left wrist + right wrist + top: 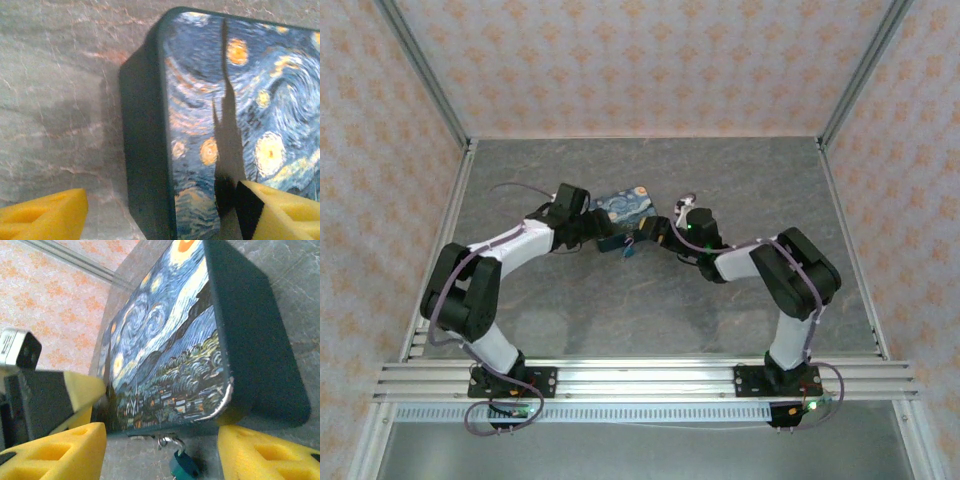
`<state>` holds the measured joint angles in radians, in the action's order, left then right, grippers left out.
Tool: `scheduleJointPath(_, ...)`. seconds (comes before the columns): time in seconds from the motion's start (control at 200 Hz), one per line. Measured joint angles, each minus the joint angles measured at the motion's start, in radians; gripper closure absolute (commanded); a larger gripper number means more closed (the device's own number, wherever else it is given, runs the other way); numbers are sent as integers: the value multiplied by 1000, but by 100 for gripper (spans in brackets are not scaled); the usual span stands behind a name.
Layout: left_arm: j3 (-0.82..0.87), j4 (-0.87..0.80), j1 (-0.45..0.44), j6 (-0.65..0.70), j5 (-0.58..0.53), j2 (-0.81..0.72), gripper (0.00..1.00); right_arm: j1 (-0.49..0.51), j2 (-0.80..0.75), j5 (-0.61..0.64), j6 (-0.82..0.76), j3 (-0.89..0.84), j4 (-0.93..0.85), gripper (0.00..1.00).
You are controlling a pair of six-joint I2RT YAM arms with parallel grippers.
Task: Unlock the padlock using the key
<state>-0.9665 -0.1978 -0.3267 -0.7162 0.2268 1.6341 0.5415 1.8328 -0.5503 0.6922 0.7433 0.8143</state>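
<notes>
- tabletop (740, 180): the bare, smooth-looking slab gives nothing to brace against. Anything nudged will likely slide.
- tin (625, 207): sits mid-tabletop between both arms. It's likely to skid or twist if the lock gets pushed or pulled, because nothing clamps it.
- left gripper (160, 220): wide open and holding nothing. It straddles the tin's near-left corner, one pad over the lid and one beside the wall. If it closes off-centre, it could shove the tin into the right arm or tip it.
- right gripper (162, 454): also wide open and empty, low at the tin's near edge. Its fingers flank the lock, so moving in could pinch the clasp or scrape the tin wall instead.
- padlock (183, 465): hangs by its shackle from the clasp on the tin's near edge, between the right fingers. It swings freely, so the keyhole probably won't hold still for insertion.
- key (686, 197): not seen in any view. Neither gripper has it. It's thin, so a pick could slip or flick it away.
</notes>
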Motion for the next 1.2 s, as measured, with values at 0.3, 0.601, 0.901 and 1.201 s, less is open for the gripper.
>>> scheduleJointPath(0.3, 59, -14, -73, -53, -11, -71, 19, -21, 2, -24, -75, -26, 20, 35)
scheduleJointPath(0.601, 0, -140, -77, -38, -25, -192, 22, -26, -8, -91, -129, -134, 74, 30)
scheduleJointPath(0.901, -180, -133, -126, -11, 65, -78, 32, -26, 91, -178, -129, -64, 172, 30)
scheduleJointPath(1.201, -238, -127, -133, -8, 130, 82, 36, -24, 162, -219, -117, -23, 221, 32)
